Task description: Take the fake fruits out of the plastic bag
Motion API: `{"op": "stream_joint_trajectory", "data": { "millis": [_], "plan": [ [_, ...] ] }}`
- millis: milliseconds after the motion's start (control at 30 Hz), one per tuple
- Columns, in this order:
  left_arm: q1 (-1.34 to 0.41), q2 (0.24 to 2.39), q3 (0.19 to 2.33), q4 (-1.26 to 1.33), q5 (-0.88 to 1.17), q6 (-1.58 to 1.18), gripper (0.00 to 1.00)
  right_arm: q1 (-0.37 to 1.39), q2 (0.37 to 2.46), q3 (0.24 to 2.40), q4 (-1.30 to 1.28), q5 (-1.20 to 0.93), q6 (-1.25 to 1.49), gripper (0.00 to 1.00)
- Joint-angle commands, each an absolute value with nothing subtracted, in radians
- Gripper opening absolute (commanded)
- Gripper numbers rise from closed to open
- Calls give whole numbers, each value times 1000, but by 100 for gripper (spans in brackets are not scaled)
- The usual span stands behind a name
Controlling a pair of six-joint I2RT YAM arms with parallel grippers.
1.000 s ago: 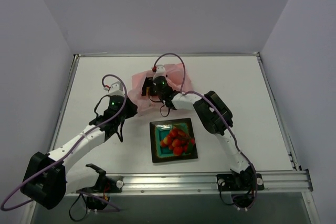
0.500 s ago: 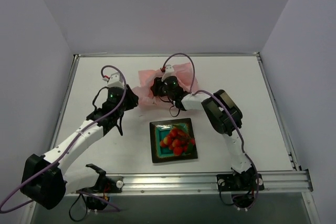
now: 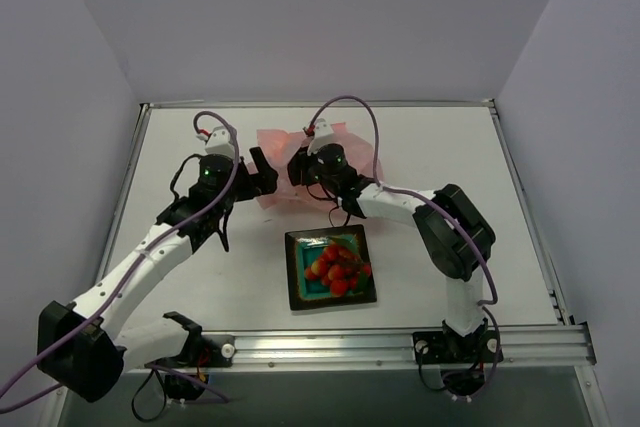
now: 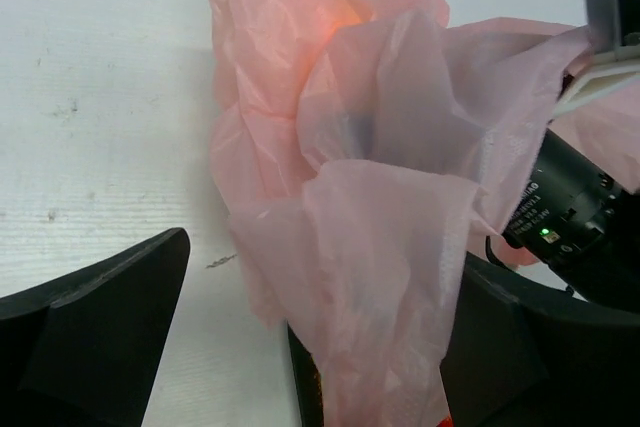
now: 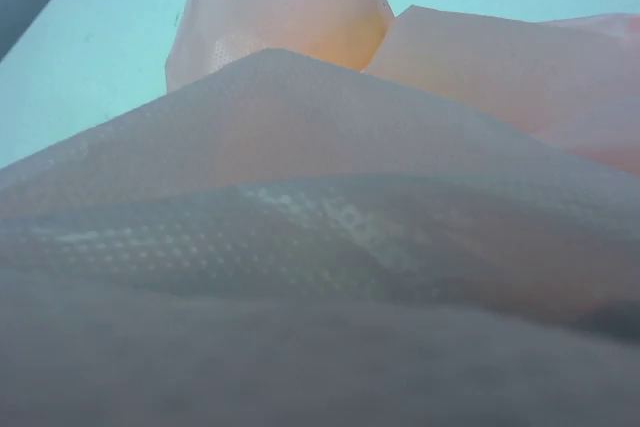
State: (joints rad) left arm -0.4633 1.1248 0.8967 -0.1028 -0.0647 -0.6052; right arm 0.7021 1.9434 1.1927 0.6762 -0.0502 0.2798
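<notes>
**Pink bag between two grippers, fruits lying on the dish**

Seen from overhead, a white table [image 3: 450, 147] carries a crumpled pink plastic bag [image 3: 275, 140] toward its far side, thin and translucent. The left gripper [image 3: 263, 172] sits at the bag's left edge with its jaws spread wide, holding nothing. The right gripper [image 3: 297, 169] reaches into the bag's folds from the other side. I cannot tell whether it is pinching the plastic. Nearer the arm bases, apart from the bag, a square teal dish [image 3: 291, 277] with a dark rim holds the fake fruits [image 3: 338, 267]. They are glossy red pieces clustered beside yellow-orange ones.

The left wrist camera adds texture. The bag stands up in soft, crinkled folds, with two blunt black fingers [image 4: 110, 327] far apart on either side of it. Behind the plastic is the right arm's black wrist [image 4: 575, 207], showing a small green light. The right wrist camera shows only the bag draped against the lens, faintly dotted and tinted orange near the top. Its own fingers are hidden.
</notes>
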Motion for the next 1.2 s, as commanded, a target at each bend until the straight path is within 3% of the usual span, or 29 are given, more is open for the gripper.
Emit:
{"op": "stream_joint_trajectory", "data": {
  "millis": [0, 233, 433, 733, 833, 933, 967, 1000, 1167],
  "plan": [
    [-466, 1026, 957, -170, -51, -552, 94, 700, 1910, 1161, 667, -15, 239, 10],
    [-463, 949, 1080, -307, -25, -499, 94, 698, 1922, 1149, 667, -32, 209, 9],
    [-462, 1210, 1207, -396, 156, -479, 94, 695, 1913, 1137, 669, -37, 216, 9],
    [-466, 1482, 1335, -403, 170, -434, 98, 684, 1885, 1123, 669, -54, 236, 9],
    [-469, 1532, 1338, -402, 154, -434, 82, 678, 1872, 1114, 667, -52, 238, 9],
    [-471, 1562, 1341, -390, 97, -437, 38, 676, 1861, 1103, 669, -52, 244, 9],
    [-469, 1568, 1341, -385, 80, -442, 15, 676, 1856, 1098, 670, -54, 245, 9],
    [-471, 1568, 1341, -374, 36, -445, 5, 678, 1852, 1094, 672, -58, 248, 9],
    [-471, 1491, 1286, -293, -118, -480, 2, 678, 1812, 1062, 675, -67, 264, 9]
  ]
}}
